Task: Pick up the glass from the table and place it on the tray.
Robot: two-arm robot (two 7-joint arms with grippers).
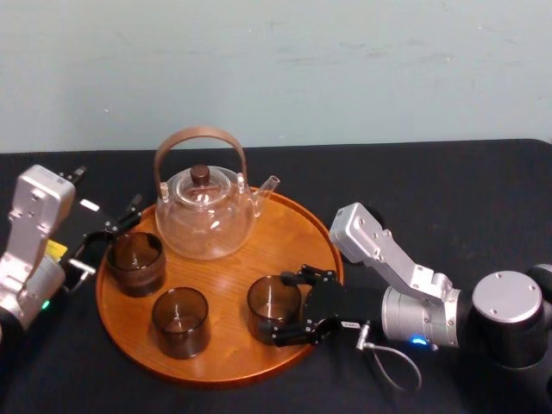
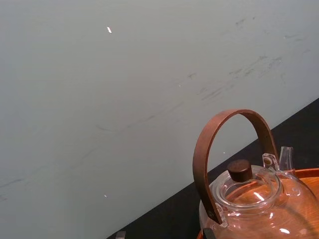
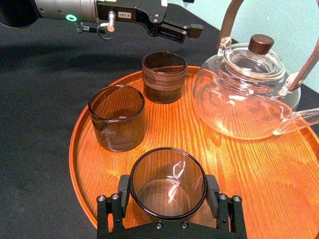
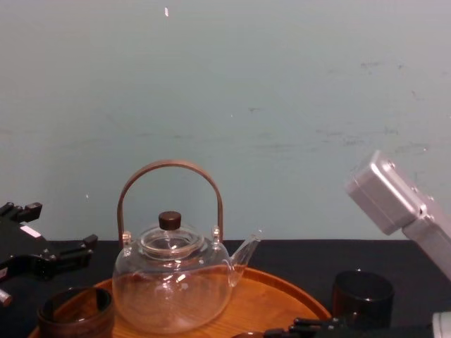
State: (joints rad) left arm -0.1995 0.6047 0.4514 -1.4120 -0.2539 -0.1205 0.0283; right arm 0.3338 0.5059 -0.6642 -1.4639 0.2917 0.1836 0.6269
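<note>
Glass (image 3: 168, 172) was clasped upright on the tray (image 3: 239, 164) by the right gripper (image 3: 168, 188), ready for release. Left gripper (image 1: 108, 237) was parked unclenched alongside.

Little legible text; small white label (image 3: 123, 15) on left arm (image 3: 60, 9) partly readable.

Head view: tray (image 1: 285, 246) seen steeply from above, teapot (image 1: 205, 220) at 11 o'clock. Chest view: set low, aimed level across table (image 4: 303, 255) at wall (image 4: 282, 84). Left wrist view: pointed up past teapot. Right wrist view: held close over tray. Teapot shared by all
</note>
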